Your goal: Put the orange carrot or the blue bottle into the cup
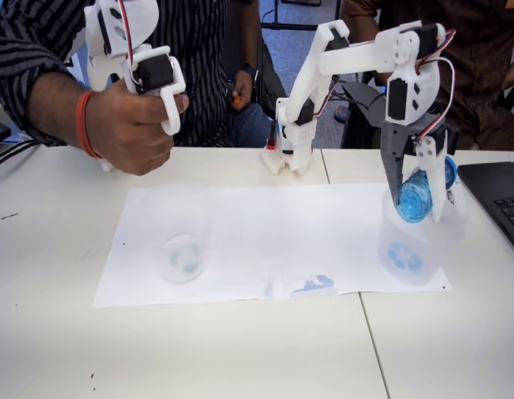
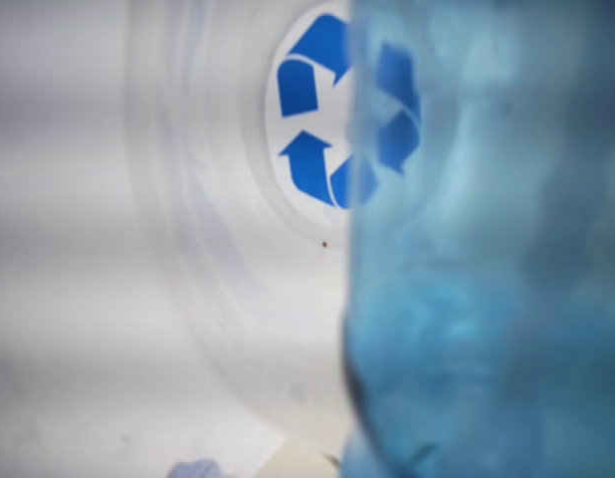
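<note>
- Blue bottle: translucent plastic, held at the rim of the cup on the right of the fixed view, its lower part inside the cup mouth.
- Surface: a white table made of two abutting tops, with a sheet of white paper under both cups; a second clear cup with a paler base mark stands on the paper's left part, well apart from the first.
- Room: two seated people behind the table; a laptop at the right edge.
- Orientation: the bottle's long axis is tilted, one end facing the fixed camera and downward, the other up and to the right.
- Gripper: white arm, dark and white fingers clamped on the bottle from either side.
- Wrist view: the bottle fills the right half; the cup wall and its blue recycling-arrow base mark lie beyond it.
</note>
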